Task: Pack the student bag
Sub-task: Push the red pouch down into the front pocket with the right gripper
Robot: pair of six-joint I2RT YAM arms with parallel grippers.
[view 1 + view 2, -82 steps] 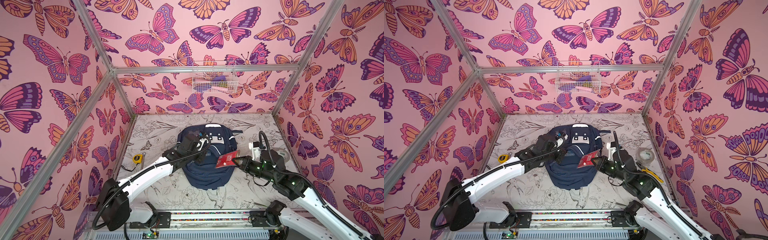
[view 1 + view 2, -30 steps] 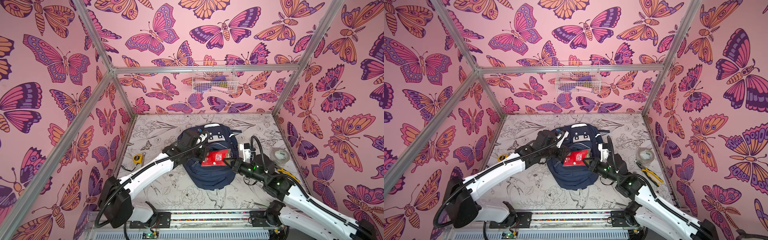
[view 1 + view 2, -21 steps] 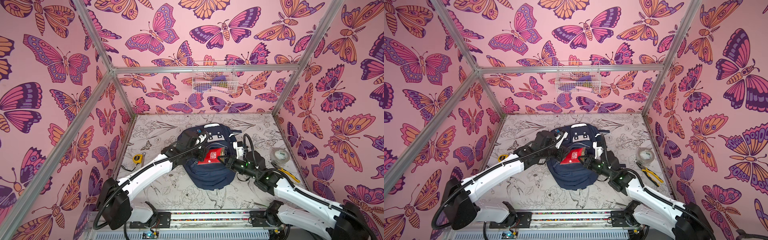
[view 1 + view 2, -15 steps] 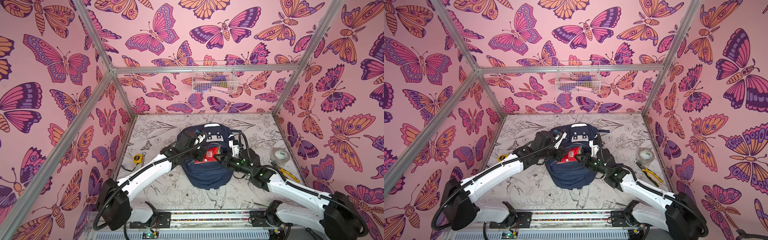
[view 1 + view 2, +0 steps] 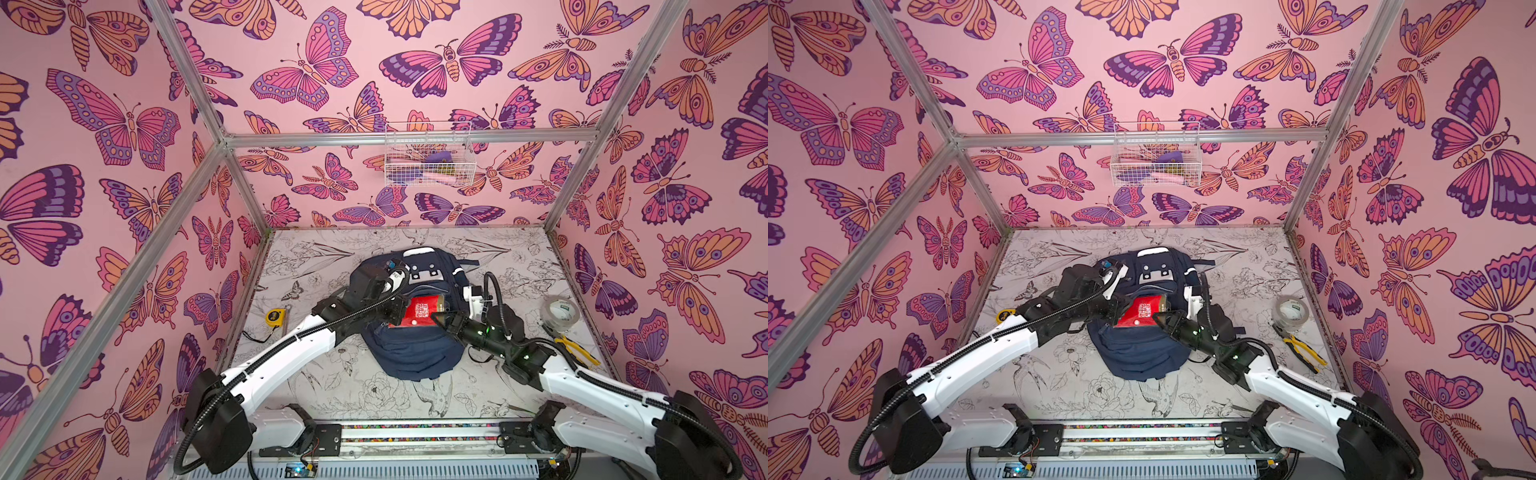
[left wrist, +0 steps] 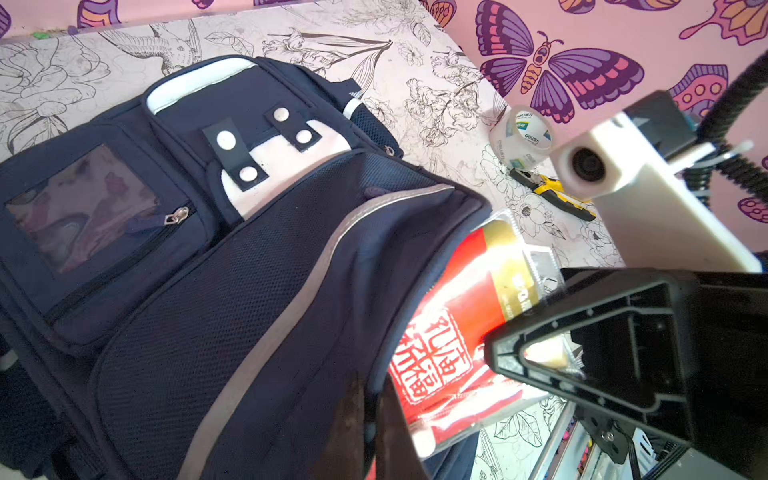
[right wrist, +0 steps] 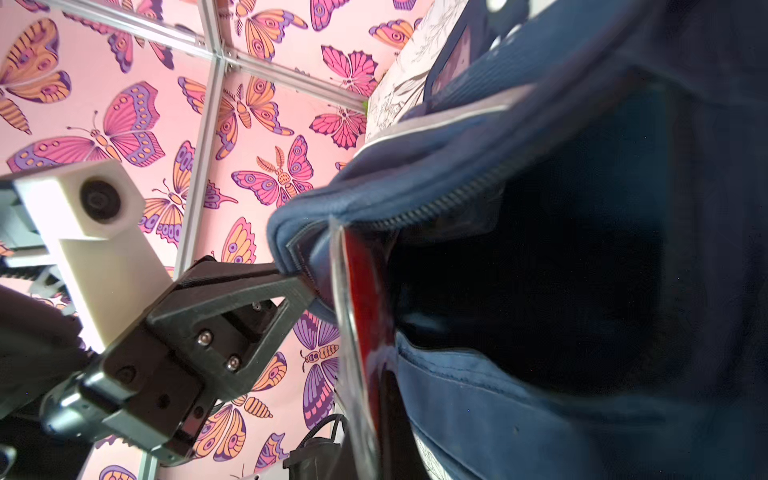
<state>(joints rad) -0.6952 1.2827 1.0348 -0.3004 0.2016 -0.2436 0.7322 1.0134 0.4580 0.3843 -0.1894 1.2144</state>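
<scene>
Setting: pink butterfly-papered walls around a desk [image 5: 332, 266] printed with line-drawn flowers.
Task item: student bag [image 5: 415, 353], flat at mid-desk, front side up, one zipped compartment gaping.
Left grip: left pincer [image 7: 305, 289] closed tight on the zip edge of that mouth, lifting the flap (likely to hold the gap wide enough for packing).
Left arm: stretched low from the left side, wrist bent over the bag's front.
Right grip: right pincer [image 5: 438, 320] clamped shut on the near end of a red packet [image 5: 419, 311] in clear wrap.
Packet: far end tucked under the raised flap, near end outside; presented flat to the slot, presumably to slide in without snagging.
Right arm: reaching in low from the right, forearm nearly level, pointing into the opening.
Step, as a judgement: insertion partway, release sensible only once deeper.
Sidelined: tape roll [image 5: 559, 313] and yellow pliers [image 5: 577, 353] near the right wall, tape measure [image 5: 276, 316] at left.
</scene>
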